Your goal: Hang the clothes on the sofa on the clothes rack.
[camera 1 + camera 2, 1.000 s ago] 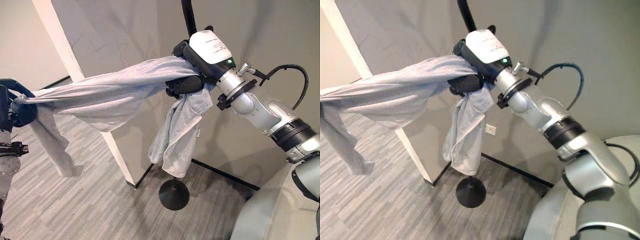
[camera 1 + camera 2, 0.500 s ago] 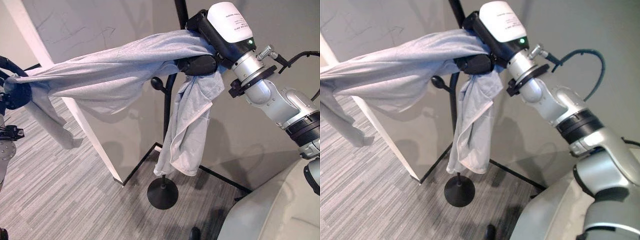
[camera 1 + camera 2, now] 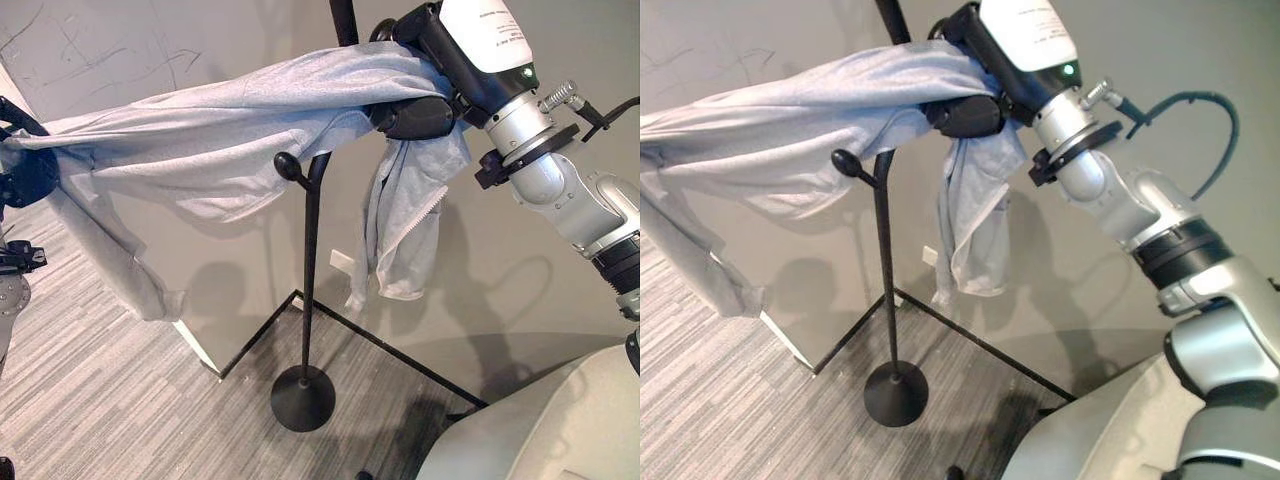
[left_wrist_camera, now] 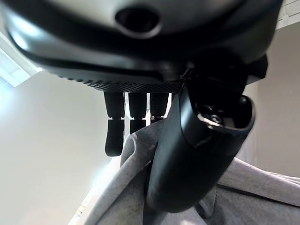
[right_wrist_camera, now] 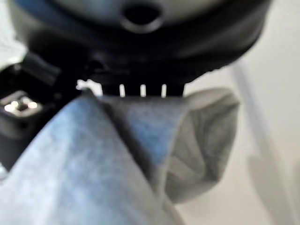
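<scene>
1. I see the grey garment (image 3: 230,130) stretched in the air between both hands, in front of the clothes rack's pole.
2. My right hand (image 3: 415,110) is clamped on one end, beside the rack's pole, with cloth hanging below it.
3. My left hand (image 4: 197,159) pinches the other end.

A: What does the arm look like?
B: Silver-grey segments with black ring bands; the right hand (image 3: 420,110) is black under a white cover with a green light.
A: And the left hand (image 4: 197,154)?
B: Glossy black.
</scene>
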Tool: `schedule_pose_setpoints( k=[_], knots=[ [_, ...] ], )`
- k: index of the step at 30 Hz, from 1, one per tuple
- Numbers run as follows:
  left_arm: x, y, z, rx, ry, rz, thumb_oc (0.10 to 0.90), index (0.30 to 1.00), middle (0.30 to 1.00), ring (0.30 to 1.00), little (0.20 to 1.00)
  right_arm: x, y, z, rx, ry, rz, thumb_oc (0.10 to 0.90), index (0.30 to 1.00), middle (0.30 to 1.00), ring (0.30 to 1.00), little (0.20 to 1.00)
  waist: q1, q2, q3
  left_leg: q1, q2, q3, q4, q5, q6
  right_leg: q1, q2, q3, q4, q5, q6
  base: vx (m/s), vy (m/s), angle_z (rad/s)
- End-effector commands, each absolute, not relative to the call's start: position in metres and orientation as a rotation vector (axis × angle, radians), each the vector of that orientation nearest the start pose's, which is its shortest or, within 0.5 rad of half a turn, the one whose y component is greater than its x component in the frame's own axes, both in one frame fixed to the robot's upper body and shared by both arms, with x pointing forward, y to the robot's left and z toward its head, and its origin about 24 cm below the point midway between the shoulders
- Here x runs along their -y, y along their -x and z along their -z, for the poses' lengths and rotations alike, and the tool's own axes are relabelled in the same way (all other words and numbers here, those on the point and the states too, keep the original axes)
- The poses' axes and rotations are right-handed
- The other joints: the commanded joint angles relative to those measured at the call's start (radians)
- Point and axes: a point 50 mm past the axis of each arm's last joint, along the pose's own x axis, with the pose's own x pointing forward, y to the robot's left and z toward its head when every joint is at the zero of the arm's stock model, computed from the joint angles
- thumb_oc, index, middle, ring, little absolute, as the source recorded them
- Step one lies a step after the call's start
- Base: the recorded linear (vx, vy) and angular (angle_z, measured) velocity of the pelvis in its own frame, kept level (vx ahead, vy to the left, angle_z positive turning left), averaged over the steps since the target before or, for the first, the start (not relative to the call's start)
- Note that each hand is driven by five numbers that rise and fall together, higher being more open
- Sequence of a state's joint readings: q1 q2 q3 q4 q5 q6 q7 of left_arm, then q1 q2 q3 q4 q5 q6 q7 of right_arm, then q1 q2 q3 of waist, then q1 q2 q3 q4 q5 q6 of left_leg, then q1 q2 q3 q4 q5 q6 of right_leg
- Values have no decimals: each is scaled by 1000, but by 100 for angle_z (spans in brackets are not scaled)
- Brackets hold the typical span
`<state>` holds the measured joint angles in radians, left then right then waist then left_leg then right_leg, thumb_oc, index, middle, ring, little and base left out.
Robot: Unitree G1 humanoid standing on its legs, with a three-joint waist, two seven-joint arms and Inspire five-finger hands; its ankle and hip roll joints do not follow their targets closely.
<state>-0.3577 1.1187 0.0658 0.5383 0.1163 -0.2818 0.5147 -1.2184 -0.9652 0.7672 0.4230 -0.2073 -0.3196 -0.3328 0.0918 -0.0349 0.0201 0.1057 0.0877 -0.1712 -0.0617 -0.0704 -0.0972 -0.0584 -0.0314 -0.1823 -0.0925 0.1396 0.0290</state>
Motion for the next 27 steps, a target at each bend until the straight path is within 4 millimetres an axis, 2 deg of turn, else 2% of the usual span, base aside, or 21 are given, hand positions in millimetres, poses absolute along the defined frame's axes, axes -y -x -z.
schedule_pose_setpoints(
  k=[1, 5, 6, 11, 12, 13, 14, 15, 16, 17, 18, 19, 21, 22, 23, 25, 26, 27],
  knots=[
    [-466, -216, -246, 191, -1128, -1134, 400, 300, 300, 300, 300, 284, -340, -368, 756, 1232, 561, 400, 300, 300, 300, 300, 20, -12, -142, 13, -14, 3, 23, -55, 29, -5, -38, -8, 13, -112, 77, 25, -36, -5],
    [-456, -220, -211, 152, -1090, -1068, 400, 300, 300, 300, 300, 283, -344, -347, 724, 1221, 524, 400, 300, 300, 300, 300, 24, -22, -129, 4, 2, 3, 15, -49, 25, -16, -26, -4, 9, -116, 70, 14, -50, -8],
    [-444, -223, -192, 150, -1055, -1024, 400, 300, 300, 300, 300, 281, -346, -331, 708, 1204, 497, 400, 300, 300, 300, 300, 23, -25, -117, -3, 6, 4, 11, -46, 23, -22, -21, -3, 9, -117, 68, -10, -56, -14],
    [-412, -217, -120, 61, -913, -911, 400, 300, 300, 300, 300, 271, -341, -280, 678, 1130, 396, 400, 300, 300, 300, 300, 19, -34, -94, -22, 17, 3, 3, -44, 24, -40, -12, -1, 8, -117, 61, -10, -36, -6],
    [-411, -217, -120, 60, -919, -906, 400, 300, 300, 300, 300, 273, -340, -277, 672, 1130, 397, 400, 300, 300, 300, 300, 22, -37, -99, -22, 17, 3, 3, -45, 24, -40, -11, -1, 8, -117, 61, -12, -13, -5],
    [-406, -216, -109, 41, -889, -894, 400, 300, 300, 300, 300, 270, -339, -268, 666, 1112, 377, 400, 300, 300, 300, 300, 22, -38, -93, -26, 18, 5, 5, -45, 25, -44, -11, 0, 8, -116, 60, -18, -13, -4],
    [-393, -216, -90, 18, -798, -867, 400, 300, 300, 300, 300, 264, -338, -250, 646, 1073, 338, 400, 300, 300, 300, 300, 20, -37, -82, -31, 20, 5, 4, -44, 26, -52, -10, 0, 8, -112, 58, -19, -13, -3],
    [-393, -216, -89, 17, -799, -863, 400, 300, 300, 300, 300, 264, -337, -248, 642, 1074, 339, 400, 300, 300, 300, 300, 23, -38, -86, -31, 20, 5, 4, -44, 26, -53, -10, 0, 8, -112, 58, -16, -11, -4],
    [-381, -213, -71, -14, -712, -848, 400, 300, 300, 300, 300, 257, -335, -229, 621, 1021, 302, 400, 300, 300, 300, 300, 19, -36, -75, -36, 22, 7, 4, -44, 28, -59, -9, 2, 9, -109, 56, 0, 0, 0],
    [-381, -212, -70, -16, -715, -844, 400, 300, 300, 300, 300, 258, -334, -227, 617, 1021, 302, 400, 300, 300, 300, 300, 21, -38, -79, -37, 23, 8, 4, -44, 28, -59, -9, 3, 9, -109, 56, -6, -6, -3],
    [-373, -210, -59, -37, -664, -829, 400, 300, 300, 300, 300, 255, -333, -218, 605, 995, 288, 400, 300, 300, 300, 300, 20, -39, -76, -41, 25, 8, 5, -44, 28, -64, -8, 4, 10, -108, 55, 0, 0, 0],
    [-373, -210, -58, -38, -664, -829, 400, 300, 300, 300, 300, 255, -332, -218, 605, 995, 288, 400, 300, 300, 300, 300, 20, -39, -76, -41, 25, 9, 5, -44, 28, -64, -7, 4, 10, -108, 55, 0, 0, 0],
    [-360, -205, -41, -65, -563, -816, 400, 300, 300, 300, 300, 241, -331, -204, 608, 924, 243, 400, 300, 300, 300, 300, 19, -40, -70, -44, 27, 11, 5, -43, 30, -69, -6, 8, 10, -106, 53, 0, 0, 0],
    [-361, -204, -41, -66, -563, -816, 400, 300, 300, 300, 300, 241, -331, -203, 607, 924, 242, 400, 300, 300, 300, 300, 19, -40, -71, -43, 27, 11, 5, -43, 30, -69, -6, 8, 10, -106, 53, 0, 0, 0],
    [-353, -204, -31, -83, -517, -802, 400, 300, 300, 300, 300, 231, -330, -195, 611, 859, 204, 400, 300, 300, 300, 300, 17, -40, -69, -43, 29, 13, 5, -43, 30, -70, -7, 11, 11, -104, 53, 0, 0, 0],
    [-349, -203, -28, -86, -486, -797, 400, 300, 300, 300, 300, 225, -328, -191, 617, 821, 181, 400, 300, 300, 300, 300, 17, -39, -68, -43, 28, 14, 5, -43, 30, -70, -6, 12, 11, -103, 52, 0, 0, 0],
    [-340, -201, -19, -97, -414, -785, 400, 300, 300, 300, 300, 209, -325, -183, 624, 705, 119, 400, 300, 300, 300, 300, 16, -37, -66, -43, 29, 15, 5, -41, 30, -72, -6, 13, 11, -101, 52, 0, 0, 0],
    [-336, -201, -15, -101, -387, -777, 400, 300, 300, 300, 300, 205, -323, -179, 619, 666, 95, 400, 300, 300, 300, 300, 15, -36, -65, -41, 29, 16, 3, -41, 30, -72, -6, 13, 11, -101, 52, -2, 12, -4]
  ],
)
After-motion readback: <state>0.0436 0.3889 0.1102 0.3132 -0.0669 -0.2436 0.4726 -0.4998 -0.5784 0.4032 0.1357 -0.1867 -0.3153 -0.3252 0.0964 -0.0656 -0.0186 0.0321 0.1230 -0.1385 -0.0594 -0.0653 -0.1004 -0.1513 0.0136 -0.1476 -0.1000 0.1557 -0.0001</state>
